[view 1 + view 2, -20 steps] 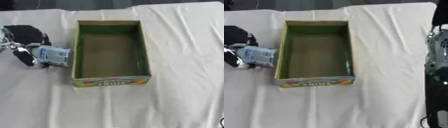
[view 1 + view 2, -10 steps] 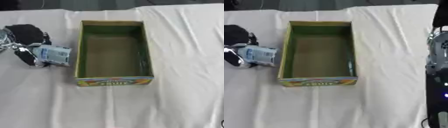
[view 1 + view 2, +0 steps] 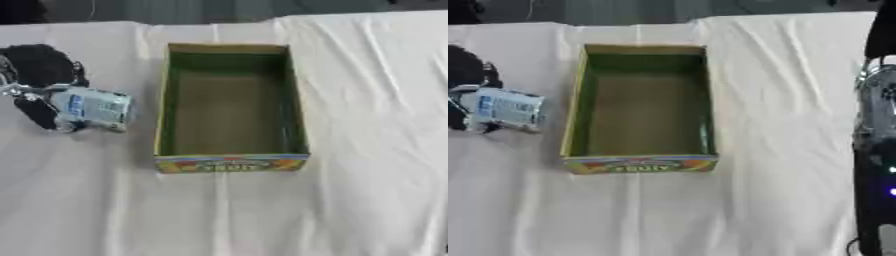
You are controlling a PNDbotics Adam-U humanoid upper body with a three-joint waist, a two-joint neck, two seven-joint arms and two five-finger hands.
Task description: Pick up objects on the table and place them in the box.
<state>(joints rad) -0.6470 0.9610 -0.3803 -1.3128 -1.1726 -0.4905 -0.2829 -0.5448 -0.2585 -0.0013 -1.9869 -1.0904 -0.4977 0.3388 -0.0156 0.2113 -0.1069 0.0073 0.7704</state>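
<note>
Gripping a pale can (image 3: 94, 106), left hand (image 3: 39, 95) beside box (image 3: 231, 162)

Left robot hand (image 3: 44, 102) — fingers curled, gripping

Box open-topped, nothing in the way above it.
The box (image 3: 231, 105) interior is bare; only its left wall stands between it and the left hand (image 3: 39, 95) curled round a pale blue can (image 3: 92, 107) just beside. White cloth (image 3: 367, 125) to the right lies free.
</note>
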